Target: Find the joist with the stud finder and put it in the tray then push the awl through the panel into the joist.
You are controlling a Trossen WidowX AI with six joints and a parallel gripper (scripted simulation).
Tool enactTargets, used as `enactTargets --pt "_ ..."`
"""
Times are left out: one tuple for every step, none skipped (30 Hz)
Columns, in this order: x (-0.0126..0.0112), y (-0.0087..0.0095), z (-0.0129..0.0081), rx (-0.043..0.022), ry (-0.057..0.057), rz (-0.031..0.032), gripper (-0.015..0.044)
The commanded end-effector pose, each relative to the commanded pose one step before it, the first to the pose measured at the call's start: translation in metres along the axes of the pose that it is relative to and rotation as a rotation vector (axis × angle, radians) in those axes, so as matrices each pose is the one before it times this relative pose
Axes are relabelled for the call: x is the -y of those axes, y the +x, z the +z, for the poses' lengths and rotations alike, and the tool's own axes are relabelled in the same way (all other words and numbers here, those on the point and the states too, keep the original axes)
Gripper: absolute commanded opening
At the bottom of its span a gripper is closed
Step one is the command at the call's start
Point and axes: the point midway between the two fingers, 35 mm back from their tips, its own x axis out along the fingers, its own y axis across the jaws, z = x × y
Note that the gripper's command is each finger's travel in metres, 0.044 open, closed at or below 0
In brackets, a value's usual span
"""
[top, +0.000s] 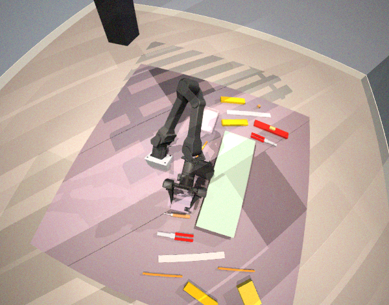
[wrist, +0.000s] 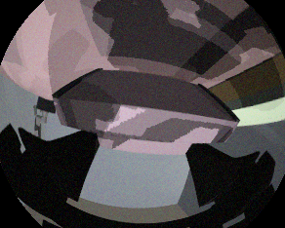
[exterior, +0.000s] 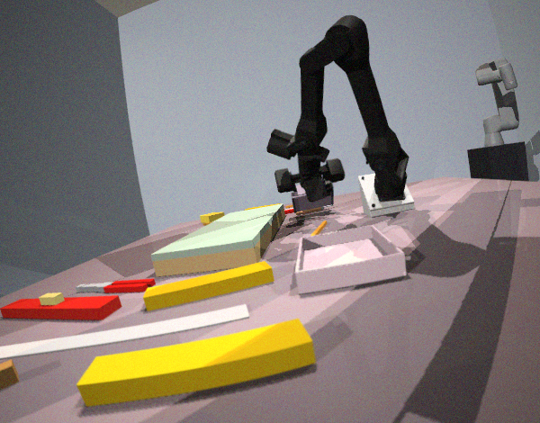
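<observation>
My gripper (top: 182, 198) (exterior: 312, 196) is shut on the stud finder (top: 181, 204) (exterior: 303, 201) (wrist: 141, 108), a pinkish-grey box. It holds the box just above the mat, beside the near left edge of the pale green floor panel (top: 227, 183) (exterior: 215, 234). The box fills the middle of the wrist view, with the dark fingers on either side of it. The awl (top: 179, 215), with an orange handle and a thin metal tip, lies on the mat just in front of the gripper. The white tray (top: 209, 119) (exterior: 347, 275) stands empty behind the arm, near the panel's far end.
The arm's base (top: 158, 159) (exterior: 383, 198) stands left of the panel. An orange pencil (top: 204, 144) (exterior: 319, 227) lies by the tray. A red level (top: 270, 128), red-handled tools (top: 175, 235) (top: 263, 138), yellow blocks (top: 235, 122) (exterior: 206, 284), white strips (top: 191, 256) and more pencils lie around.
</observation>
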Motion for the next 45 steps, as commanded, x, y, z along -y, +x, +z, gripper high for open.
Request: enactTargets --pt "0.00075 -0.00180 -0.00396 -0.04489 0.0133 -0.00453 0.0000" --pt "0.00000 -0.00002 0.00003 -0.00107 0.0001 -0.00007 0.0000" --pt "0.00000 -0.00002 0.00003 -0.00102 0.0000 -0.00007 0.0000" --pt "0.00000 -0.00002 0.00003 -0.00098 0.0000 -0.00007 0.0000" --pt "-0.00075 0.00120 0.00381 0.02579 -0.0137 0.00283 0.0000" --pt "0.00031 -0.00062 -0.00332 -0.00835 0.0016 -0.00307 0.0000" --pt "0.00043 -0.00103 -0.00557 -0.01405 0.0026 -0.00483 0.0000" --pt "0.00039 -0.00130 -0.00714 -0.01809 0.0034 -0.00562 0.0000" --pt "0.00019 -0.00099 -0.00567 -0.01442 0.0027 -0.00400 0.0000" --pt "0.00006 -0.00058 -0.00342 -0.00873 0.0016 -0.00223 0.0000" --pt "0.00001 -0.00019 -0.00114 -0.00292 0.0005 -0.00071 0.0000" --pt "0.00000 0.00000 0.00000 0.00000 0.0000 0.00000 0.0000" --pt "0.00000 0.00000 0.00000 0.00000 0.0000 0.00000 0.0000" --pt "0.00000 0.00000 0.00000 0.00000 0.0000 0.00000 0.0000" --pt "-0.00012 0.00012 0.00029 0.00027 0.0000 0.00011 0.0000" --pt "-0.00025 0.00025 0.00058 0.00055 -0.0001 0.00022 0.0000" --pt "0.00010 0.00026 0.00072 0.00069 -0.0001 0.00017 0.0000" --pt "0.00014 0.00035 0.00098 0.00093 -0.0001 0.00024 0.0000" --pt "0.00016 0.00042 0.00119 0.00113 -0.0001 0.00030 0.0000" --pt "0.00018 0.00049 0.00139 0.00131 -0.0001 0.00036 0.0000" --pt "0.00018 0.00054 0.00152 0.00142 -0.0002 0.00041 0.0000" --pt "-0.00064 0.00046 0.00119 0.00067 -0.0003 0.00009 0.0000" --pt "0.00016 0.00042 0.00126 0.00073 -0.0004 -0.00015 0.0000" --pt "0.00017 0.00048 0.00145 0.00084 -0.0004 -0.00017 0.0000" --pt "0.00017 0.00050 0.00154 0.00088 -0.0005 -0.00017 0.0000" --pt "0.00016 0.00050 0.00155 0.00089 -0.0005 -0.00017 0.0000" --pt "0.00015 0.00050 0.00155 0.00088 -0.0005 -0.00016 0.0000" --pt "0.00014 0.00049 0.00155 0.00087 -0.0005 -0.00015 0.0000" --pt "0.00013 0.00049 0.00155 0.00086 -0.0005 -0.00015 0.0000" --pt "0.00012 0.00048 0.00155 0.00086 -0.0005 -0.00014 0.0000" --pt "0.00010 0.00048 0.00154 0.00085 -0.0005 -0.00013 0.0000" --pt "0.00009 0.00047 0.00154 0.00084 -0.0005 -0.00013 0.0000" --pt "0.00008 0.00047 0.00154 0.00083 -0.0005 -0.00012 0.0000" --pt "0.00007 0.00046 0.00154 0.00083 -0.0005 -0.00011 0.0000" --pt "0.00006 0.00046 0.00153 0.00082 -0.0005 -0.00011 0.0000" --pt "0.00005 0.00045 0.00153 0.00081 -0.0005 -0.00010 0.0000" --pt "-0.00042 0.00008 0.00016 0.00020 -0.0002 -0.00017 0.0000" --pt "-0.00067 0.00013 0.00000 0.00019 -0.0001 -0.00003 0.0000" --pt "-0.00091 0.00018 0.00001 0.00026 -0.0001 -0.00005 0.0000" --pt "-0.00113 0.00022 0.00001 0.00032 -0.0002 -0.00006 0.0000" --pt "-0.00132 0.00025 0.00002 0.00037 -0.0002 -0.00008 0.0000" --pt "-0.00143 0.00026 0.00003 0.00039 -0.0002 -0.00009 0.0000" --pt "0.00012 0.00005 0.00016 0.00022 -0.0001 -0.00017 0.0000" --pt "0.00026 0.00010 0.00033 0.00045 -0.0002 -0.00035 0.0000" --pt "0.00035 0.00014 0.00045 0.00061 -0.0003 -0.00047 0.0000"
